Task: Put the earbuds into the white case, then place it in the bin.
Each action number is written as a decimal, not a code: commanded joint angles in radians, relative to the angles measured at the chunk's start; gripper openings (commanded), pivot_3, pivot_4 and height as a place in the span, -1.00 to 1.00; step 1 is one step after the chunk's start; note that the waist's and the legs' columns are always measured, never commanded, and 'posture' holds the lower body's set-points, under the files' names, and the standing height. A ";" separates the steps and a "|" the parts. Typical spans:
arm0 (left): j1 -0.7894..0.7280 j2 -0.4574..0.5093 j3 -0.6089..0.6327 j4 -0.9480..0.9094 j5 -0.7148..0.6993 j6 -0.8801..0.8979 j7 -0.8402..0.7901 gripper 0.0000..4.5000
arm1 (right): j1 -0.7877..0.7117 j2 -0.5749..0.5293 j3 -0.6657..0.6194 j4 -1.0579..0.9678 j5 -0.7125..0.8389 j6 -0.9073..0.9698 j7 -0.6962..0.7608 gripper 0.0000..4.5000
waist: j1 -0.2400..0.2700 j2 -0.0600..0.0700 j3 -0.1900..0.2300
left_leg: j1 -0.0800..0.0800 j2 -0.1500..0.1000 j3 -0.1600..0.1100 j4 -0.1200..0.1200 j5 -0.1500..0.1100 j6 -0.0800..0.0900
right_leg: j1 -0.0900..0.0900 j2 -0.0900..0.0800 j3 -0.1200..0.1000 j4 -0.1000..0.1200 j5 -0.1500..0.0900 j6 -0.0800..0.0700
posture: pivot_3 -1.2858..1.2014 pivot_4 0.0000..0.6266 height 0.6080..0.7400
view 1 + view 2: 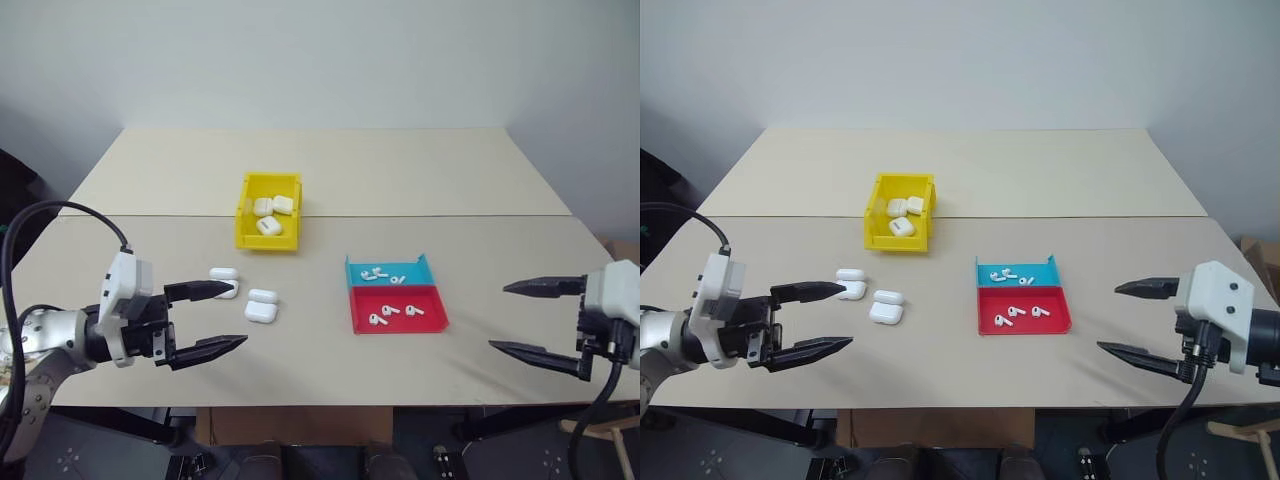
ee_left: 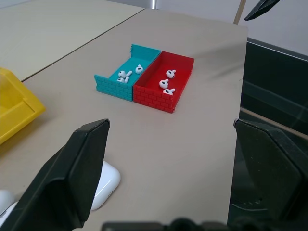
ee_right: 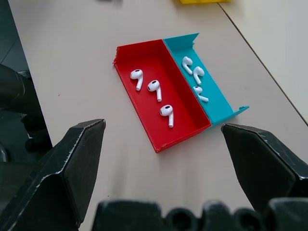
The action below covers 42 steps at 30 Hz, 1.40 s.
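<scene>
Your left gripper [image 1: 215, 318] hangs spread and empty just beside the white case [image 1: 261, 306]. Earbuds [image 3: 153, 87] lie in the red tray [image 1: 397, 308], between case and splayed right gripper [image 1: 530, 317].

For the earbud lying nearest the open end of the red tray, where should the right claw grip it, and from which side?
Probably from above, pinching the bulb of that earbud: it lies flat in the red tray, whose walls block a sideways approach. The right claw is open.

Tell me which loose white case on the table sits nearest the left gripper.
The white case partly behind the upper finger of the left gripper. The other loose case lies farther toward the trays, and the rest are in the yellow bin.
</scene>
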 commanded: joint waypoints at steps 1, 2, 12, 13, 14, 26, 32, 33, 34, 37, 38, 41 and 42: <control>-0.014 -0.004 0.025 -0.019 -0.025 -0.007 0.009 1.00 | -0.008 -0.011 -0.010 -0.013 0.006 -0.012 0.003 0.99 | 0.000 0.000 0.000 | 0.000 0.000 0.000 0.000 0.000 0.000 | 0.000 0.000 0.000 0.000 0.000 0.000 | 0.03 -0.52 1.00; -0.026 -0.013 0.027 -0.019 -0.033 0.001 0.036 1.00 | -0.007 -0.011 -0.011 -0.014 0.006 -0.010 0.002 0.99 | 0.000 0.000 0.000 | 0.000 0.000 0.000 0.000 0.000 0.000 | 0.000 0.000 0.000 0.000 0.000 0.000 | 0.03 -0.52 1.00; -0.036 -0.017 0.002 -0.058 0.037 -0.008 0.135 1.00 | -0.017 -0.023 -0.004 -0.007 0.001 0.004 -0.008 0.99 | -0.001 0.000 0.000 | 0.000 0.000 0.000 0.000 0.000 0.000 | 0.000 0.000 0.000 0.000 0.000 0.000 | 0.03 -0.52 1.00; -0.030 -0.015 -0.002 -0.074 0.046 0.001 0.152 1.00 | -0.021 -0.027 -0.001 -0.003 0.000 0.007 -0.010 0.99 | -0.001 0.000 0.000 | 0.000 0.000 0.000 0.000 0.000 0.000 | 0.000 0.000 0.000 0.000 0.000 0.000 | 0.03 -0.52 1.00; -0.023 -0.017 -0.005 -0.088 0.057 0.003 0.165 1.00 | -0.024 -0.031 0.003 0.000 -0.001 0.012 -0.012 0.99 | -0.001 0.000 0.000 | 0.000 0.000 0.000 0.000 0.000 0.000 | 0.000 0.000 0.000 0.000 0.000 0.000 | 0.03 -0.52 1.00; -0.149 0.067 -0.124 -0.313 0.154 0.445 0.607 1.00 | 0.004 -0.050 -0.036 -0.035 0.014 0.096 -0.018 0.99 | 0.006 -0.001 0.000 | 0.000 0.000 0.000 0.000 0.000 0.000 | 0.000 0.000 0.000 0.000 0.000 0.000 | 0.03 -0.52 1.00; -0.480 -0.035 -0.129 -0.245 0.082 1.005 0.772 1.00 | 0.040 -0.030 -0.046 -0.064 0.006 0.124 -0.033 0.99 | 0.009 -0.002 0.000 | 0.000 -0.001 -0.001 0.000 0.000 0.000 | 0.001 0.000 0.000 0.000 0.000 0.002 | 0.03 -0.52 1.00; -0.512 -0.036 -0.139 -0.223 0.063 1.050 0.799 1.00 | 0.044 -0.029 -0.044 -0.069 0.006 0.128 -0.037 0.99 | 0.009 -0.003 0.000 | 0.000 -0.001 -0.002 0.000 0.000 0.000 | 0.001 0.000 0.000 0.000 0.000 0.002 | 0.03 -0.52 1.00; -0.529 -0.028 -0.148 -0.192 0.031 1.063 0.831 1.00 | 0.046 -0.028 -0.043 -0.073 0.008 0.131 -0.040 0.99 | 0.008 -0.004 0.000 | 0.000 -0.001 -0.002 0.000 0.000 0.000 | 0.000 0.000 0.000 0.000 0.000 0.002 | 0.03 -0.52 1.00; -0.592 0.037 -0.211 -0.099 -0.066 1.071 0.926 1.00 | 0.041 -0.026 -0.028 -0.086 0.017 0.148 -0.059 0.99 | -0.004 -0.005 0.001 | 0.000 -0.001 -0.002 0.000 0.000 0.000 | 0.000 0.000 0.000 0.000 0.000 0.001 | 0.03 -0.52 1.00; -0.622 0.043 -0.223 -0.055 -0.104 1.071 0.967 1.00 | 0.038 -0.026 -0.023 -0.089 0.021 0.157 -0.066 0.99 | -0.004 -0.005 0.001 | 0.000 -0.001 -0.002 0.000 0.000 0.000 | 0.000 0.000 0.000 0.001 0.000 0.001 | 0.03 -0.52 1.00; -0.703 0.081 -0.280 0.071 -0.240 1.071 1.106 1.00 | 0.039 -0.022 -0.020 -0.096 0.025 0.172 -0.075 0.99 | -0.001 -0.006 0.001 | 0.000 -0.001 -0.002 0.000 0.000 0.000 | 0.000 0.000 0.000 0.001 0.000 0.001 | 0.03 -0.52 1.00; -0.725 0.090 -0.297 0.107 -0.280 1.071 1.153 1.00 | 0.042 -0.022 -0.018 -0.096 0.021 0.175 -0.077 0.99 | -0.001 -0.006 0.001 | 0.000 -0.001 -0.002 0.000 0.000 0.000 | 0.000 0.000 0.000 0.001 0.000 0.001 | 0.03 -0.52 1.00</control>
